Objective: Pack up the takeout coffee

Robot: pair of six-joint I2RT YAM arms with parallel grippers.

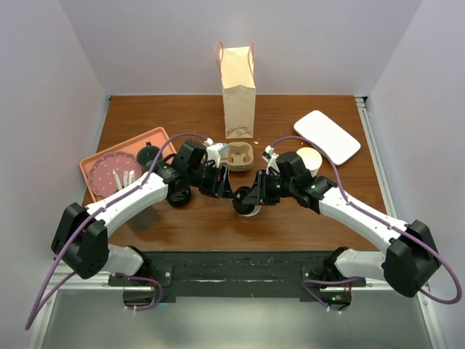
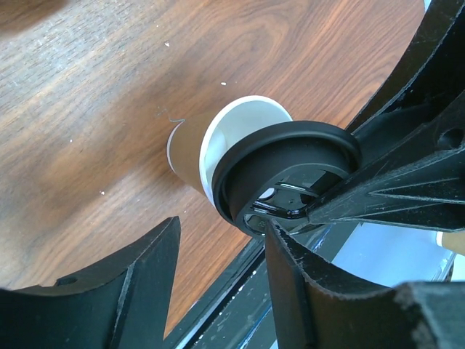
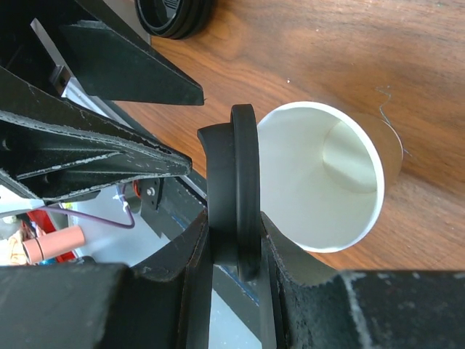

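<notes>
Paper cup [image 3: 327, 182] stands on the table [image 1: 305, 218], centre front, near the near edge, between the two arms. Mouth open, white inside showing, nothing in it.

Right gripper [image 3: 236, 236] fingers clamped on the black lid [image 3: 232, 156], pinching it by the rim. In the right wrist view the lid is edge-on and sits against the near side of the cup rim. In the left wrist view the lid [image 2: 287, 171] is tilted over the cup [image 2: 192, 156] mouth and covers only part of it, not seated flat.

Left gripper [image 2: 218, 280] fingers apart, holding nothing. The cup lies beyond its fingertips, not between them. Both grippers meet over the cup in the top view, left gripper [image 1: 221, 185] and right gripper [image 1: 251, 195] close together.

Behind them, a cardboard cup carrier [image 1: 236, 155] and an upright paper bag [image 1: 238, 91] at the back centre. Stack of lidless cups [image 1: 311, 160] to the right of the carrier, white tray [image 1: 327, 136] further right. Pink tray [image 1: 145, 139] on the left, a loose black lid [image 1: 149, 154] just beside it. More spare lids [image 3: 174, 14] on the table beside the left arm.
</notes>
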